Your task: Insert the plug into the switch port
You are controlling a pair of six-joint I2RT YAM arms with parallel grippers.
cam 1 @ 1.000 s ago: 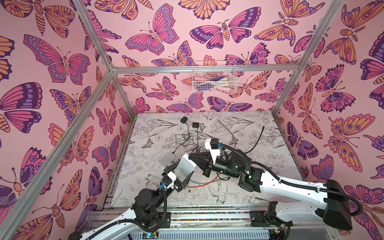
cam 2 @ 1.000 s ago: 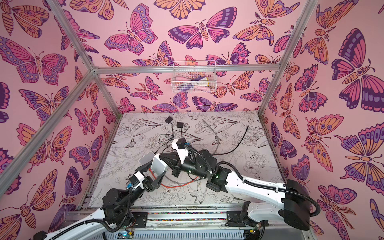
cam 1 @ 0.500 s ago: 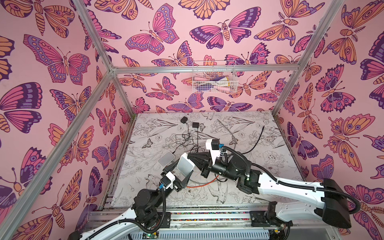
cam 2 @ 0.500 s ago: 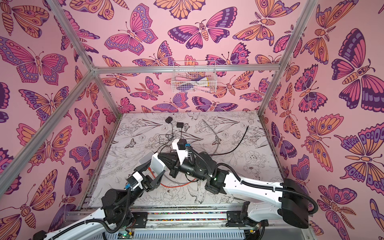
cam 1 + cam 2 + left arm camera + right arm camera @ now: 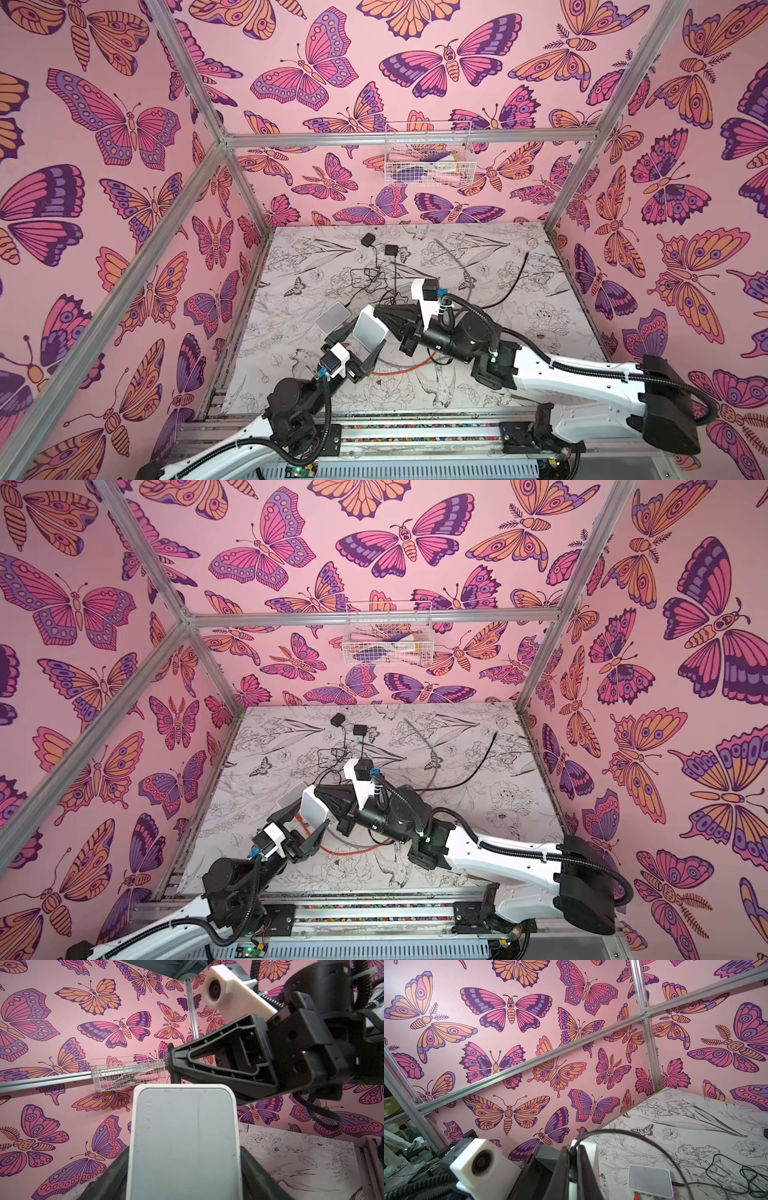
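Above the table (image 5: 519,332), left end effector (image 5: 184,1151) clamps the white switch (image 5: 370,332); right end effector (image 5: 170,1059), pinched shut on a black cable (image 5: 612,1130), sits just beside its raised edge.

Pink walls (image 5: 124,124) on every side, crowded with big butterflies in magenta, orange and purple. Silver aluminium rails (image 5: 311,140) frame the corners and run across the back wall. Hooked on that back rail hangs a white wire basket (image 5: 428,166), with pale items inside too small to name. Down below, the floor (image 5: 552,291) is a white sheet with black line drawings of flowers, birds and butterflies. The light is bright and even.
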